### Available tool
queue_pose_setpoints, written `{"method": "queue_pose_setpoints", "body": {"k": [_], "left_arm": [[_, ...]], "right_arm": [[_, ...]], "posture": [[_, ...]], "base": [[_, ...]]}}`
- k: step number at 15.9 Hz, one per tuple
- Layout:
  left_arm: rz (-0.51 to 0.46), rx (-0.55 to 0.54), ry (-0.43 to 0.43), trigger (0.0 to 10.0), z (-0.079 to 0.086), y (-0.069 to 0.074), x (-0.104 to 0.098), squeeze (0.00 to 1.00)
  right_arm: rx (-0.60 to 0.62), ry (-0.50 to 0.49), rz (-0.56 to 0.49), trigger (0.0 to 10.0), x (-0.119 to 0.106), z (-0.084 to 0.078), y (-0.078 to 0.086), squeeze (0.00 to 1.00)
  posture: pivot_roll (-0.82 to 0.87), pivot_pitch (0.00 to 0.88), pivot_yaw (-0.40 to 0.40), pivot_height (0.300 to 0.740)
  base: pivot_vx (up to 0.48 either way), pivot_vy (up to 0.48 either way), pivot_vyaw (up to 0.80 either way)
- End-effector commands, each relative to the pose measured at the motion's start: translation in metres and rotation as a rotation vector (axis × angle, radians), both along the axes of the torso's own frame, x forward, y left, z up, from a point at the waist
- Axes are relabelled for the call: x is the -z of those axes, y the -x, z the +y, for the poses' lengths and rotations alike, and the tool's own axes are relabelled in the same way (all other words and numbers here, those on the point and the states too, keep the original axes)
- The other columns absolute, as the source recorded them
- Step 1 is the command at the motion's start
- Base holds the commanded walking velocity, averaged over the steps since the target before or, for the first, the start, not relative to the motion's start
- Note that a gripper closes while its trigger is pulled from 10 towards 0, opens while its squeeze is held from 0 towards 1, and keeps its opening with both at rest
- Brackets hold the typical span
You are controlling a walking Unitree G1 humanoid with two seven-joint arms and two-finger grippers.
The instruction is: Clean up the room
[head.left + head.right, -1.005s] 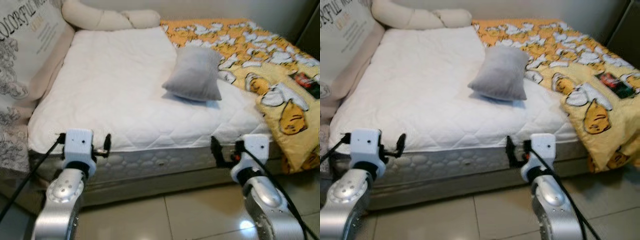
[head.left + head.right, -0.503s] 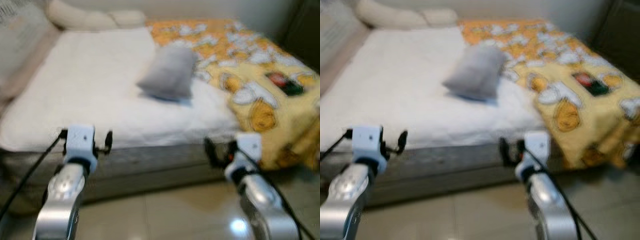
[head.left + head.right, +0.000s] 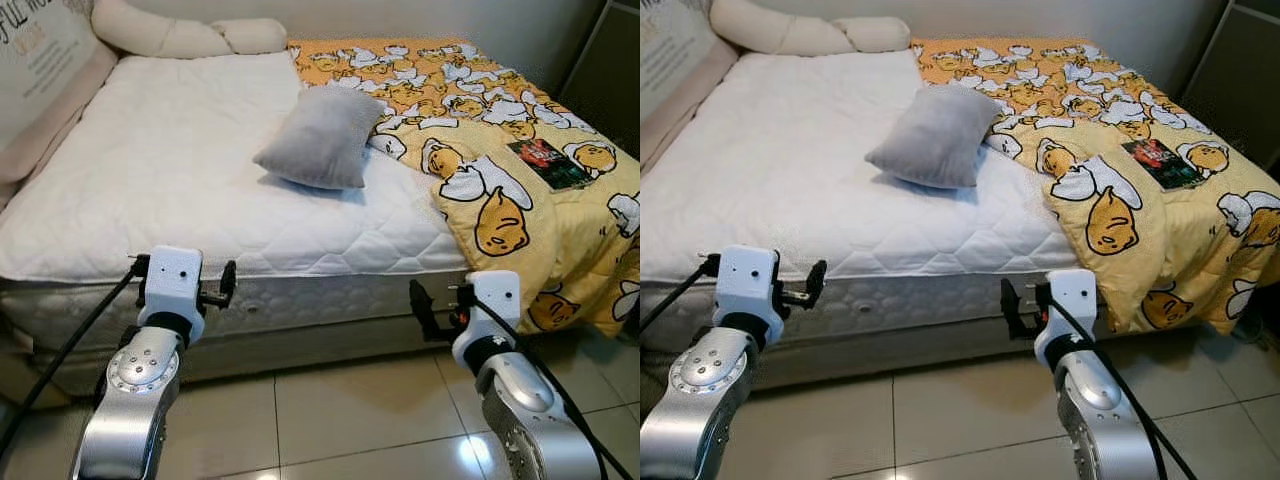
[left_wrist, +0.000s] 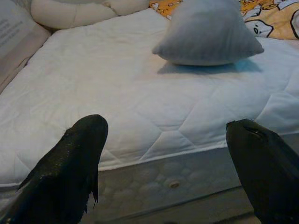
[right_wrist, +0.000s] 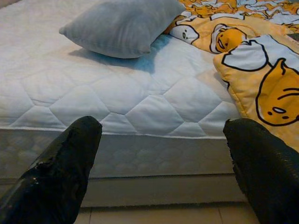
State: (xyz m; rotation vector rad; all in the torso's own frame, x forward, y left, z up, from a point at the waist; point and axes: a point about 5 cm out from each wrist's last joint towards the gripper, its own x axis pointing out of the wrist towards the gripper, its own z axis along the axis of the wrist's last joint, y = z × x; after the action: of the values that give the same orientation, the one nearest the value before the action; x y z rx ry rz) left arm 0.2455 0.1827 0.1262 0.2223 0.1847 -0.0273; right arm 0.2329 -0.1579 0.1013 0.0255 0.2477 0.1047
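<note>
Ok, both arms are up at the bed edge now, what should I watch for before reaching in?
The dark booklet lies flat on the yellow blanket; pulling the blanket first would likely tip it off the bed. The blanket also drapes over the corner toward the floor near the right gripper, so walking in could snag or tread on it. The grey pillow sits mid-mattress, far from the open left gripper; reaching it probably means leaning over the bed.

A glossy tiled floor (image 3: 330, 410) runs beside the bed, a plain wall (image 3: 420, 15) stands behind, and a dark cabinet (image 3: 615, 60) stands at the right.
</note>
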Motion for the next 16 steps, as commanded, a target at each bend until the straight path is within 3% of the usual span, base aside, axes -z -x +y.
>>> {"method": "queue_pose_setpoints", "body": {"k": [1,16], "left_arm": [[-0.021,0.018,-0.009,10.0,-0.0037,-0.0003,-0.0048,0.0],[-0.006,0.039,0.001,10.0,-0.0086,0.0009,-0.0021,0.0]], "right_arm": [[0.027,-0.005,-0.007,10.0,-0.0024,-0.0032,-0.0028,0.0],[0.026,-0.01,-0.009,10.0,-0.004,-0.0024,-0.0039,0.0]], "posture": [[-0.08,0.0,-0.022,0.74],[-0.08,0.0,-0.043,0.74]], "base": [[0.266,0.0,0.0],[0.319,0.0,-0.07]]}}
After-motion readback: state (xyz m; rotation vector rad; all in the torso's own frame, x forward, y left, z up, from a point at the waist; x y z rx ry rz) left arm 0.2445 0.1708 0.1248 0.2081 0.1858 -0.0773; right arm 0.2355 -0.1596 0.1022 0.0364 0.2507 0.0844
